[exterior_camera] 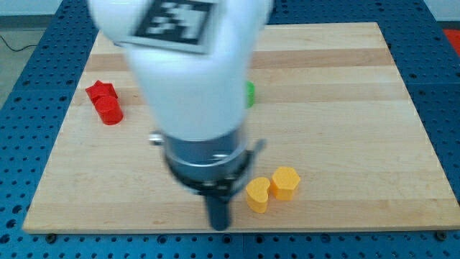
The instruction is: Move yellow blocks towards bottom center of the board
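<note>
Two yellow blocks sit near the view's bottom centre, touching each other: a heart-like yellow block [257, 194] and a yellow hexagonal block [285, 182] just to its right. My tip [218, 226] is at the board's bottom edge, just left of the heart-like yellow block with a small gap. The arm's white body covers much of the board's middle and hides what lies behind it.
A red star-shaped block [100, 91] and a red cylinder [111, 110] touch each other at the view's left. A green block [250, 93] peeks out from behind the arm's right side. The wooden board [359, 108] lies on a blue perforated table.
</note>
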